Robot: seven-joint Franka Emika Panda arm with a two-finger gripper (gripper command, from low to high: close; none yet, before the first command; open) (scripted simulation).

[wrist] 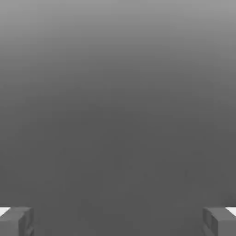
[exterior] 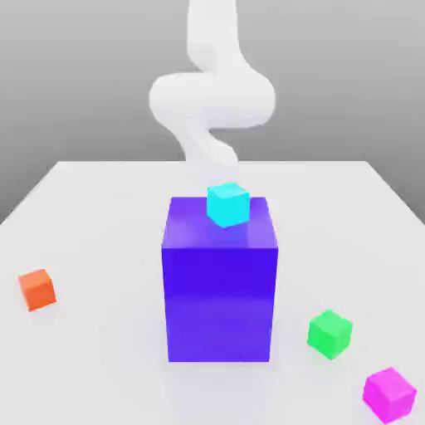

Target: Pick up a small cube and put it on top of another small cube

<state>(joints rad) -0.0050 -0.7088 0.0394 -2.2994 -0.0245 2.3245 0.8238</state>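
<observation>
While the small magenta-pink cube (exterior: 389,395) sits on the white desk (exterior: 100,212) near the corner at the exterior view's right, the hand (wrist: 118,222) is spread wide, with nothing pinched between its two fingers. The arm (exterior: 212,100) rises beyond the big blue-violet block (exterior: 219,303), which stands between it and the nearer part of the desk. A cyan cube (exterior: 228,205) appears to rest on top of that block, a green cube (exterior: 329,334) lies near the magenta-pink one without touching it, and an orange cube (exterior: 37,290) lies well apart at the exterior view's left. No small cube on the desk is stacked on another, so I judge the task to be at its first step, the approach to the pick. The next move calls for carrying the hand around or well above the block, clear of the cyan cube, and bringing it over the magenta-pink cube. Because that cube looks turned at an angle, the wrist should probably rotate to match two opposite faces before lowering. The green cube is close enough to be nudged by a careless descent. Which cube is meant as the base, I cannot tell.
</observation>
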